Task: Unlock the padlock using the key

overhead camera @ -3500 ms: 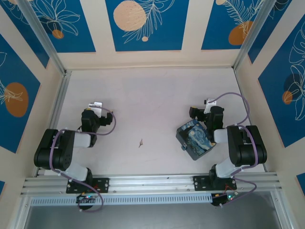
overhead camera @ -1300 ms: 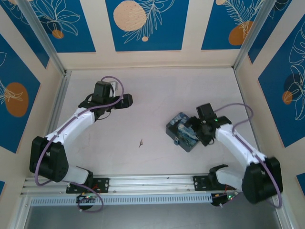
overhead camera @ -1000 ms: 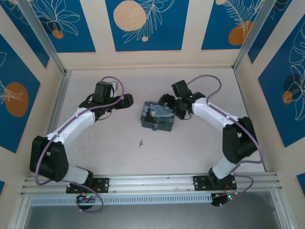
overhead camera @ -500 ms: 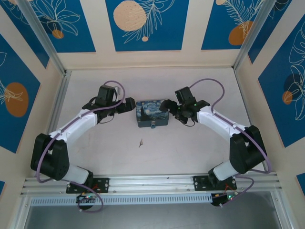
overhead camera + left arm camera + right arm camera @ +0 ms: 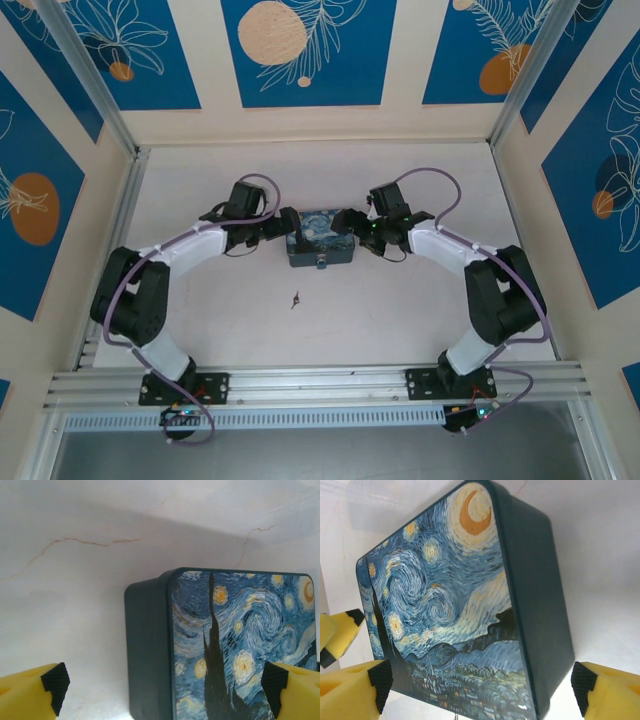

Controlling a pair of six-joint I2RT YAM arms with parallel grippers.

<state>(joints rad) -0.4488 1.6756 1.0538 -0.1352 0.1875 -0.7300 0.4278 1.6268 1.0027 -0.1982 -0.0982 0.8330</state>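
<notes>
Yellow fingers point(image 5: 30, 695) of the left gripper point(image 5: 162, 690) stand wide open, one at each bottom corner of the left wrist view, and they hold nothing. Between them sits one end of the tin point(image 5: 220, 640), a dark blue box with a night sky of stars and swirls painted on its lid. I cannot tell if the black pads touch it. The right gripper point(image 5: 477, 687) is wide open too, with its yellow fingers point(image 5: 607, 695) on both sides of the other end of the tin point(image 5: 455, 605), the end with the orange moon. It grips nothing, and its pads look very close to the tin's walls. From above, the tin point(image 5: 320, 235) lies flat in the middle of the pale table point(image 5: 400, 330). The left gripper point(image 5: 278, 228) is at its 9 o'clock side and the right gripper point(image 5: 360, 230) is at its 3 o'clock side. The padlock point(image 5: 322, 265) is a tiny grey thing on the tin's 6 o'clock wall, too small to see if it is locked. The key point(image 5: 295, 298) lies alone on the table at about 7 o'clock from the tin, near it but not touching, and apart from both grippers.
</notes>
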